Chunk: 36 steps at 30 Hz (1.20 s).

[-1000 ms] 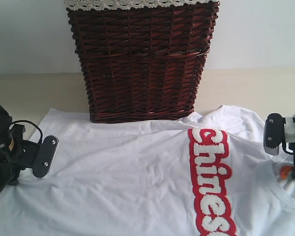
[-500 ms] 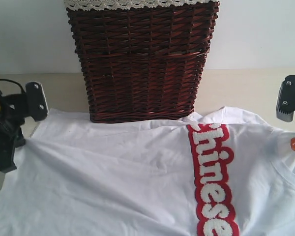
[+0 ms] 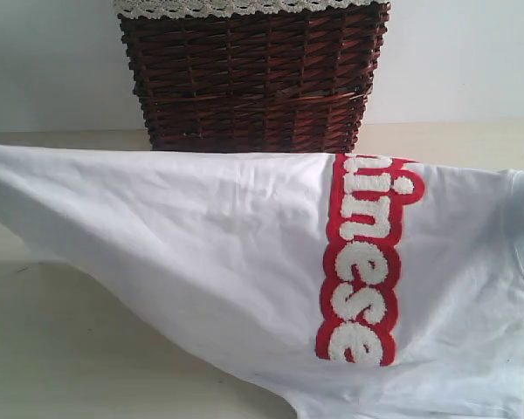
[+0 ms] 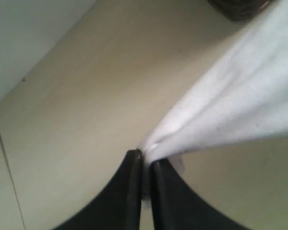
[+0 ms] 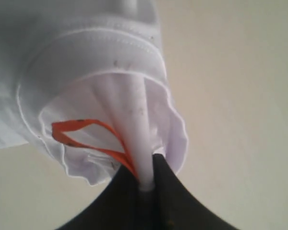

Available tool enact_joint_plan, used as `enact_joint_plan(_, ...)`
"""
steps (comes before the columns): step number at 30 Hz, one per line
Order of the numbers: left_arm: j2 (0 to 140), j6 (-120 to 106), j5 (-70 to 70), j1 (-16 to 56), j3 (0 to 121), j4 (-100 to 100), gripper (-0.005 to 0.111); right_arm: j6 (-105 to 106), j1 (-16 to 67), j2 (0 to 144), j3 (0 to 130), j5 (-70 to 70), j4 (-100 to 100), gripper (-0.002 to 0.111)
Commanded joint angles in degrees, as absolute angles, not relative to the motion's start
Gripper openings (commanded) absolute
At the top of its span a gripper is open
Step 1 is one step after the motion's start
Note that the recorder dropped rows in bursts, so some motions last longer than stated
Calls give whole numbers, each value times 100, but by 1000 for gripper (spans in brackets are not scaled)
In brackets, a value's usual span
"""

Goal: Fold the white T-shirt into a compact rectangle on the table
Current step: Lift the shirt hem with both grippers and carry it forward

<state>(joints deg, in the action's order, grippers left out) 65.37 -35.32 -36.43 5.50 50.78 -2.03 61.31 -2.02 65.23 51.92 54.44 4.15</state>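
- White wrinkled cotton T-shirt with red lettered band (image 3: 201,253) hangs stretched over the pale beige table (image 3: 61,349), sagging toward 5 o'clock.
- Left gripper (image 4: 145,160) clamps a bunched edge; right gripper (image 5: 145,179) clamps the collar beside an orange loop (image 5: 86,136).
- Thin pinches may slip under tension.
- Dark wicker basket (image 3: 253,78) crowds 12 o'clock; 8 o'clock lies open.

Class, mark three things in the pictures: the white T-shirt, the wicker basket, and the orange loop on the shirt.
white T-shirt (image 3: 201,244): exterior view, plain cloth left of the red band.
wicker basket (image 3: 253,78): exterior view, front woven wall.
orange loop (image 5: 86,122): right wrist view, its upper strip.
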Motion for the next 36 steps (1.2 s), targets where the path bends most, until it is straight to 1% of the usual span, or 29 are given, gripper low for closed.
enact_joint_plan(1, 5520, -3260, -4035, 294, 4993, -168, 0, 6129, -197, 5738, 5245, 6050, 854, 0)
enact_joint_plan(4, 4795, -3070, -4038, 159, 4923, -168, 0, 6129, -197, 5198, 5245, 6374, 915, 0)
enact_joint_plan(8, 3946, -2680, -4026, 121, 4997, -168, 0, 5598, -197, 4564, 5235, 6327, 1385, 0)
enact_joint_plan(10, 3630, -2453, -4018, 121, 5092, -211, 0, 5586, -197, 4275, 5235, 6316, 1832, 0)
enact_joint_plan(13, 3330, -2326, -4013, 121, 5281, -257, 0, 5621, -197, 3843, 5245, 6179, 1901, 0)
enact_joint_plan(24, 2827, -1419, -4110, 121, 5838, -1461, 0, 5207, -197, 3068, 5245, 5701, 1595, 0)
enact_joint_plan(29, 2770, -1293, -4085, 121, 6031, -1475, 0, 4927, -197, 2658, 5245, 5333, 1248, 0)
enact_joint_plan(36, 2737, -1293, -4098, 121, 6097, -1421, 0, 4938, -197, 2543, 5245, 5333, 1360, 0)
